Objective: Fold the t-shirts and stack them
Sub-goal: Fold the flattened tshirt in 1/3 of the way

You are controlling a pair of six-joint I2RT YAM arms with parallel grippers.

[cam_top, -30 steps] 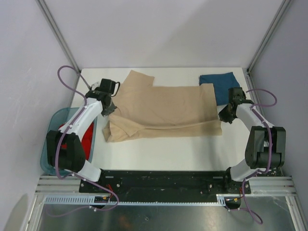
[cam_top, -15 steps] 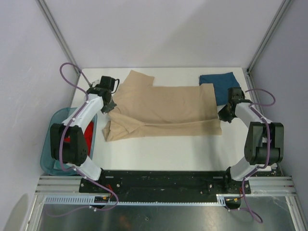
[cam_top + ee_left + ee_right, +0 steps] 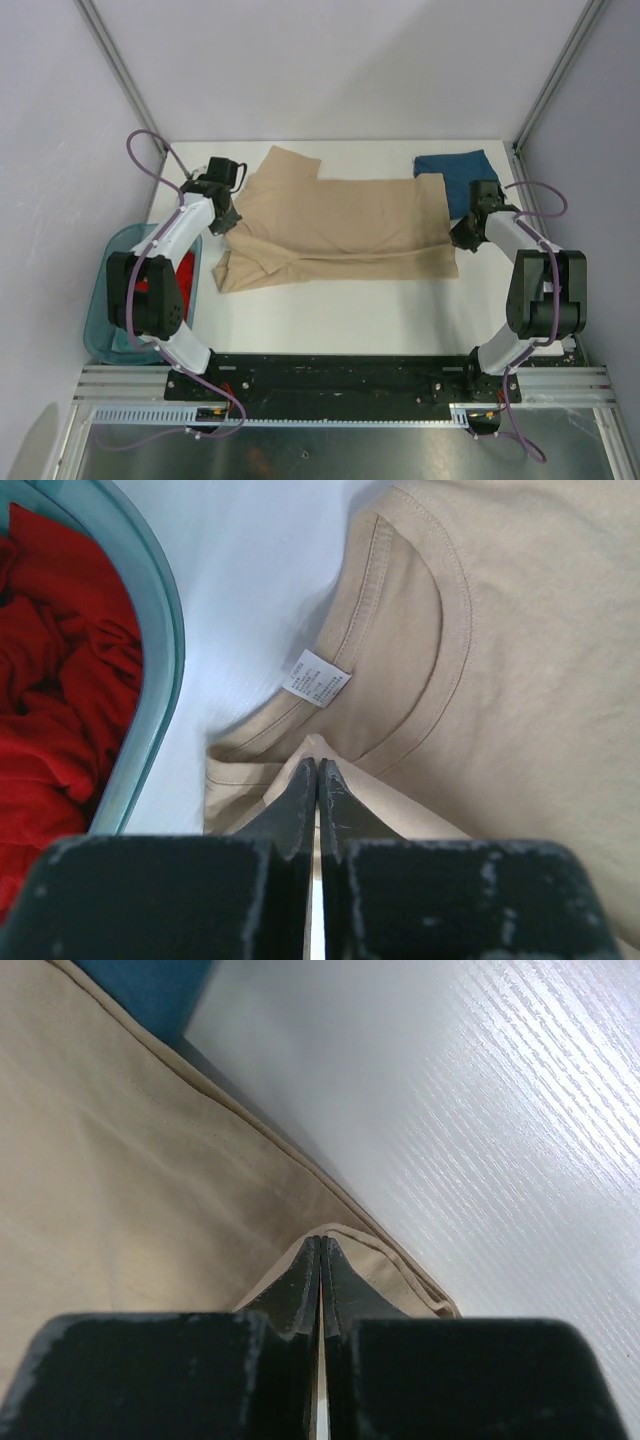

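Note:
The tan t-shirt (image 3: pixel 340 225) lies spread across the white table, partly folded, collar to the left. Its white neck label (image 3: pixel 318 679) shows in the left wrist view. My left gripper (image 3: pixel 222 222) is shut on a pinch of the tan shirt's shoulder by the collar (image 3: pixel 317 765). My right gripper (image 3: pixel 457 237) is shut on the tan shirt's hem. The dark teal-blue t-shirt (image 3: pixel 460 178) lies folded at the back right, partly under the tan one. The red t-shirt (image 3: pixel 178 290) sits in a bin at the left and also shows in the left wrist view (image 3: pixel 55 690).
A translucent teal bin (image 3: pixel 108 285) holds the red shirt beside the table's left edge; its rim (image 3: pixel 160 660) runs close to my left gripper. Frame posts stand at the back corners. Grey walls enclose the table.
Both grippers have moved slightly with the cloth in them. The tan shirt's front right corner has pulled in a little.

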